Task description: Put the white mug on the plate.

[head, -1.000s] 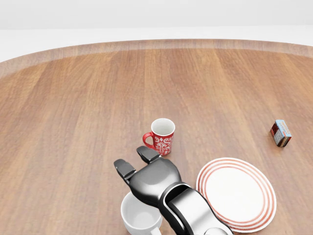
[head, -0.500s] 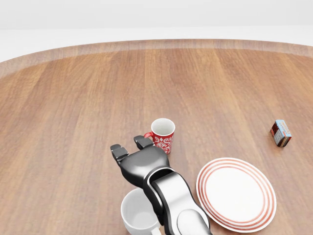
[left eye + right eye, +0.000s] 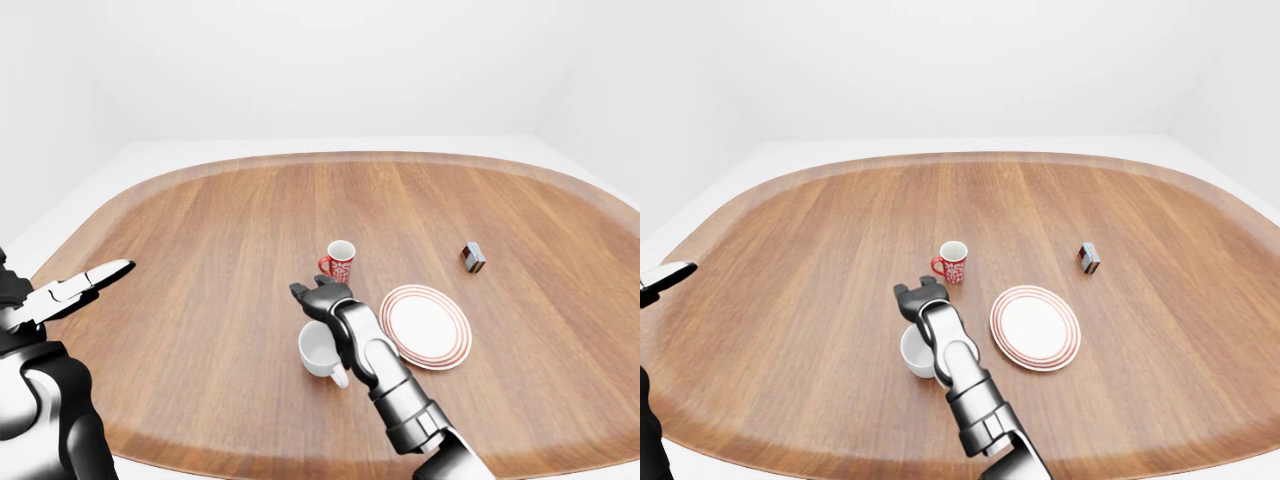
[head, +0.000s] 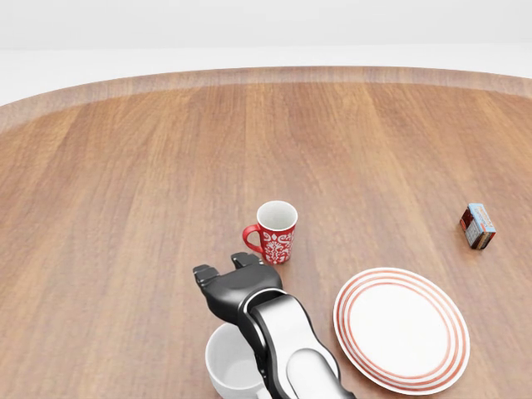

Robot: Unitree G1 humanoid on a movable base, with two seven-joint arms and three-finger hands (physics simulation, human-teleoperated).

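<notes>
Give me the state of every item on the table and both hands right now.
White mug: upright, empty, on the table, not on the plate.
Red mug: upright, untouched.
Plate: empty, flat.
Small box: on the table, off to the right.
Right hand: open, above the white mug.
Left hand: open, off to the left.

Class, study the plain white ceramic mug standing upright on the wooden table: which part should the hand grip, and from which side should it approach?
Probably the rim and wall of the plain white ceramic mug, from above: it stands upright with its mouth open upward. Its handle points toward the view's bottom, and the right hand hovers over the far rim, fingers open.
</notes>
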